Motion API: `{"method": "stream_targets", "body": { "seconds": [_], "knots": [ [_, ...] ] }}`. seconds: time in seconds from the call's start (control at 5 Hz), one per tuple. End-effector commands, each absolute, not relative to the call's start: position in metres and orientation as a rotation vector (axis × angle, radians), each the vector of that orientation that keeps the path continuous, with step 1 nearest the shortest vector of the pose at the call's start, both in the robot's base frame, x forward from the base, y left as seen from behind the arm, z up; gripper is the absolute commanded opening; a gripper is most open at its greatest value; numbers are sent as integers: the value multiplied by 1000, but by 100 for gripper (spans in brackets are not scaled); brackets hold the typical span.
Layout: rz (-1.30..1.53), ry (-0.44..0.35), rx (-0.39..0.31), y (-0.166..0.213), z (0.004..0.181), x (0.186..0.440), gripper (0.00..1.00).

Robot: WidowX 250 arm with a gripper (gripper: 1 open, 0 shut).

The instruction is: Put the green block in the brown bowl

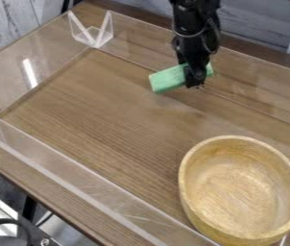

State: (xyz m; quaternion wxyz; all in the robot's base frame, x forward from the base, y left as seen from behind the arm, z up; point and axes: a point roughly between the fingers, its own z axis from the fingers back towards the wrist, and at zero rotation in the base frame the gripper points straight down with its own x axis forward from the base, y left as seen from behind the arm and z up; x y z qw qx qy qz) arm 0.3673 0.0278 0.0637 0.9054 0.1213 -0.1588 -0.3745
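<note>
Your claw hangs from a black arm at the top middle of the view, pointing steeply down at the table. Its jaws are clamped on one end of the green block, which sticks out to the left of the fingers as a small flat bar, tilted, with its far end lower and closer to you. Whether the block's low end touches the wood or floats just above it cannot be told from this angle.

Below and around the block lies a wooden tabletop, fenced by a low clear plastic wall on all sides. A small clear plastic bracket stands at the far left corner, well apart from the action.

The brown bowl sits at the near right corner, wide, shallow and empty, well apart from the block.

By these signs you are at the grasp-and-carry step: the block is gripped but not yet moved toward its goal. Your next move likely calls for lifting the block clear of the table, carrying it toward you and to the right until it is over the bowl's hollow, high enough to clear the thick rim, then parting the jaws. The end-only grip may let the bar swing, so go steadily.
</note>
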Motion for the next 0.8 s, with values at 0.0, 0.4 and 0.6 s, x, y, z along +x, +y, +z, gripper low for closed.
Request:
{"method": "stream_targets", "body": {
  "seconds": [0.0, 0.4, 0.6],
  "knots": [
    [-780, -423, 296, 28, 92, 374, 0],
    [-753, -442, 315, 26, 125, 360, 0],
    [-752, -472, 343, 20, 157, 344, 0]
  ]
}}
